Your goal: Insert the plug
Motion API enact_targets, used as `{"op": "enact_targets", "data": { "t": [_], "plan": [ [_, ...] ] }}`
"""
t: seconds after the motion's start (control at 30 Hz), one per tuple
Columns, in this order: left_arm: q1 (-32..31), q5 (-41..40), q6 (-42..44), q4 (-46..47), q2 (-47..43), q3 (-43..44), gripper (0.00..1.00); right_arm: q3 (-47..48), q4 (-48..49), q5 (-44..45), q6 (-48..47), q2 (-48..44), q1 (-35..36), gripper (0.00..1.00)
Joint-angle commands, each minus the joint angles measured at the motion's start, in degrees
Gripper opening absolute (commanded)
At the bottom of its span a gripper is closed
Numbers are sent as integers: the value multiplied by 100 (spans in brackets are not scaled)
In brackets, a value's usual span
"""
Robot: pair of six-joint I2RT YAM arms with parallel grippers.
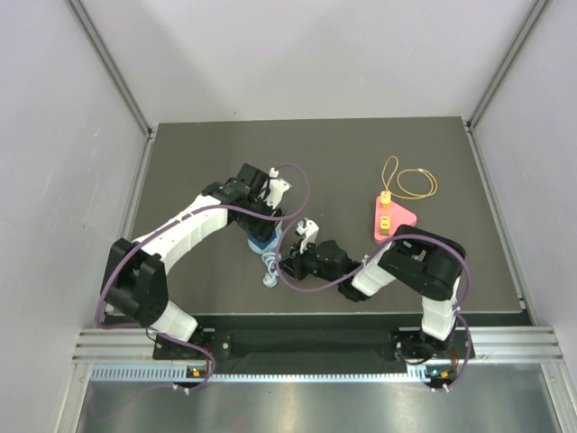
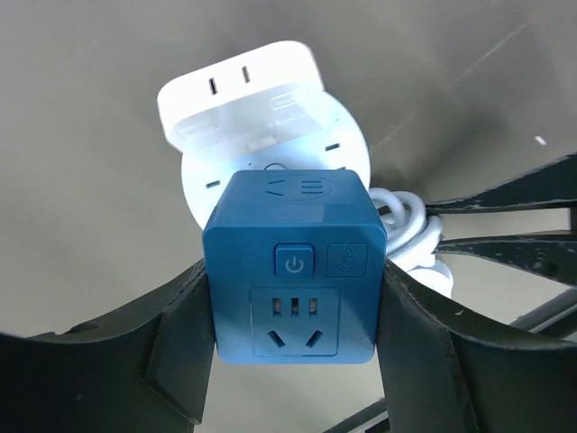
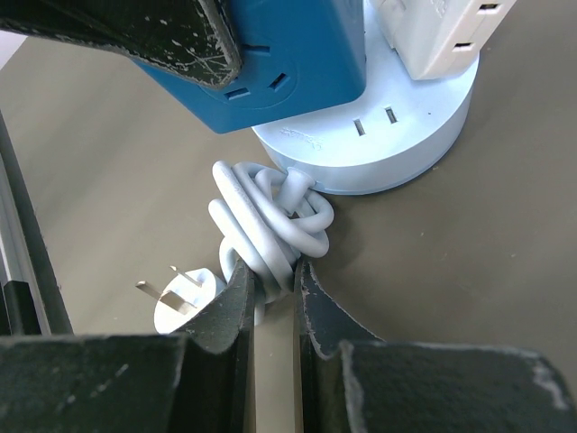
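A blue cube socket (image 2: pixel 293 271) is held in the air over the edge of a round pale-blue power hub (image 3: pixel 379 135), next to a white adapter (image 2: pixel 243 90). My left gripper (image 2: pixel 293 352) is shut on the blue cube, one finger on each side. The hub's white cord (image 3: pixel 266 216) lies coiled in front of it, ending in a round white plug (image 3: pixel 180 302) with bare prongs on the mat. My right gripper (image 3: pixel 270 280) is shut on the coiled cord. In the top view the cube (image 1: pixel 261 242) and cord (image 1: pixel 270 271) are mid-table between my left gripper (image 1: pixel 259 224) and my right gripper (image 1: pixel 281 268).
A pink triangular block (image 1: pixel 389 219) with a yellow part and a looped yellow cable (image 1: pixel 410 183) lies at the right of the dark mat (image 1: pixel 198 171). Metal frame rails run along both sides.
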Motion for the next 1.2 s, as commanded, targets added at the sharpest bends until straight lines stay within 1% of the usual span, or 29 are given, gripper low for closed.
{"op": "enact_targets", "data": {
  "t": [0.0,0.33,0.6,0.93,0.97,1.17],
  "plan": [
    [33,-233,-138,-21,16,-14,0,47,-115,-142,-126,-118,-60,0],
    [25,-259,-428,-143,157,56,0,64,-212,-125,-117,-179,-61,0],
    [25,-409,-789,-311,-35,205,0,134,-387,-46,-108,-206,-61,0],
    [25,-479,-982,-460,-124,144,0,231,-589,-81,-38,-223,-61,0],
    [25,-479,-1174,-469,-133,135,0,231,-607,-81,-30,-223,-61,0],
    [25,-444,-1272,-346,-142,56,0,258,-616,-81,-21,-206,-60,0]
  ]
}}
